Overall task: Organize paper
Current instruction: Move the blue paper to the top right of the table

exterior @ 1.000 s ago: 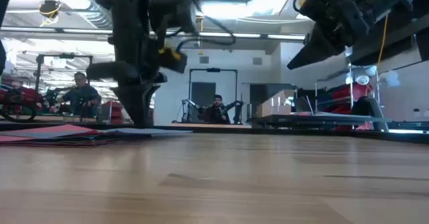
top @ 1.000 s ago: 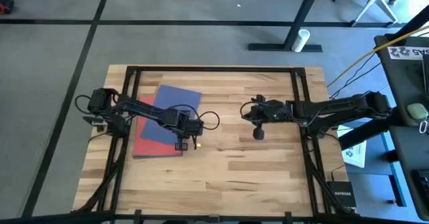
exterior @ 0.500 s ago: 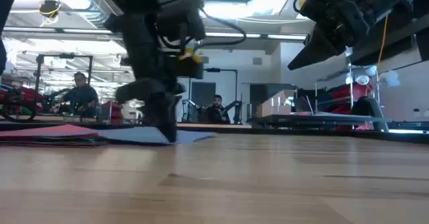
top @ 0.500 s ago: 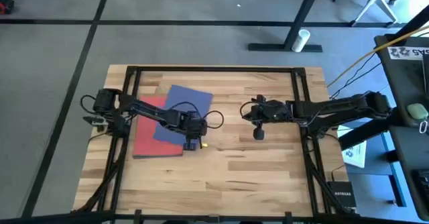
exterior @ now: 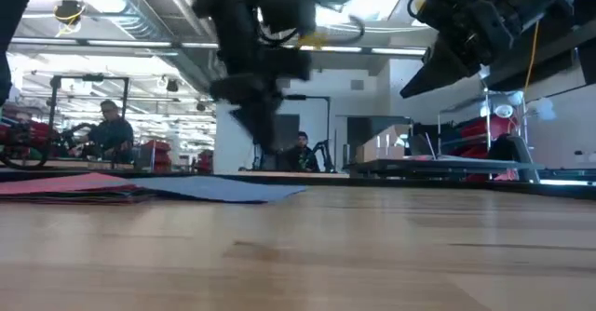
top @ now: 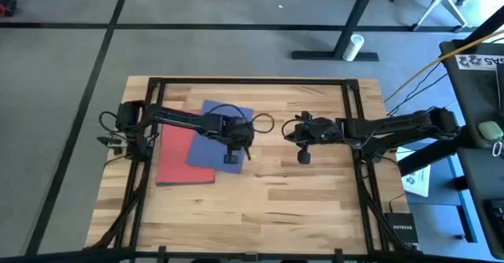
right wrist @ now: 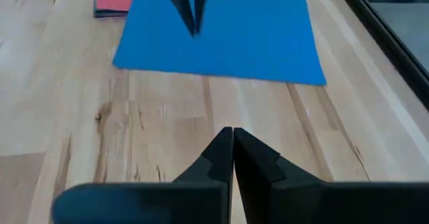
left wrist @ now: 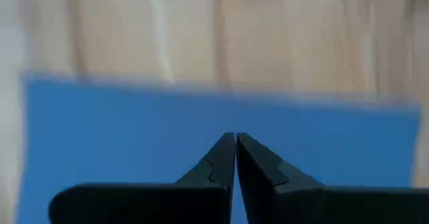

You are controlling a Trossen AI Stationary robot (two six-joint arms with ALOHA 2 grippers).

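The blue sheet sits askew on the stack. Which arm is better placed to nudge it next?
Probably the left. Its pincer, shut, is right over the blue sheet near its edge. The right pincer, also shut, hangs over bare table, apart from the paper.

Matt blue paper (right wrist: 221, 33), grained wooden table (right wrist: 167, 123)
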